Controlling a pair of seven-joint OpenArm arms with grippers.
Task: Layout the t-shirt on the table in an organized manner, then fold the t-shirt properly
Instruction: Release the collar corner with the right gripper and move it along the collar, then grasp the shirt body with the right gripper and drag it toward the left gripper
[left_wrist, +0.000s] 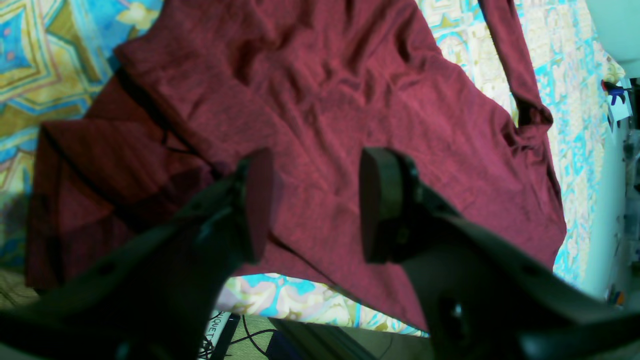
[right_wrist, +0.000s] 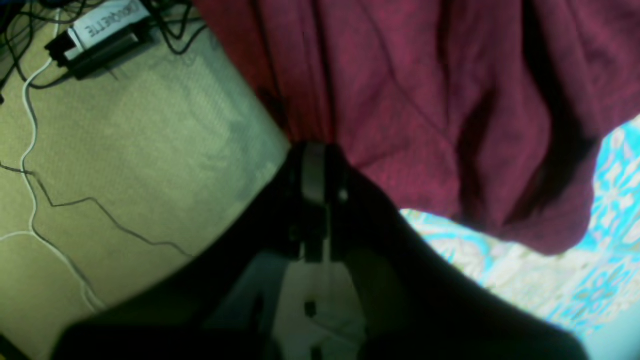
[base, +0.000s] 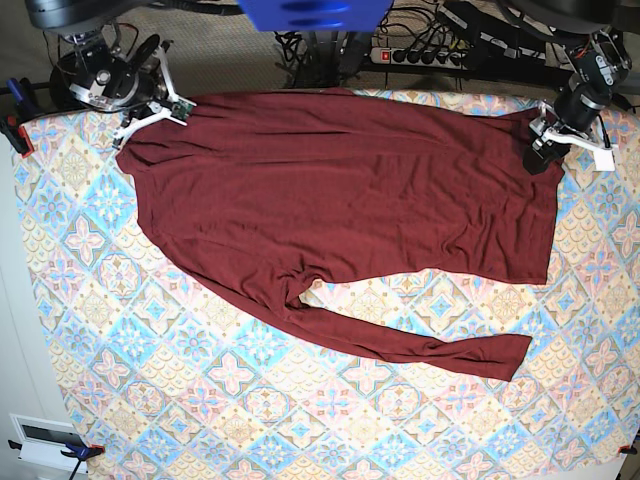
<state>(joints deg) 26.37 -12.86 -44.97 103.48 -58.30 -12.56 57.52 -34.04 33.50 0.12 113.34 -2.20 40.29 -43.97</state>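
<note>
Pinching the t-shirt (right_wrist: 400, 100), right hand (right_wrist: 314, 165); left hand (left_wrist: 315, 205) part open above it (floor box (right_wrist: 107, 27) lettering blurred).

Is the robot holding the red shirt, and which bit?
Yes. The right pincer is shut on the t-shirt, pinching its edge at a corner by the table edge. The left pincer is open, holding nothing.

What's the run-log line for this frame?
right gripper: shut on t-shirt edge | left gripper: open above t-shirt | t-shirt: spread on table, one sleeve trailing
</note>
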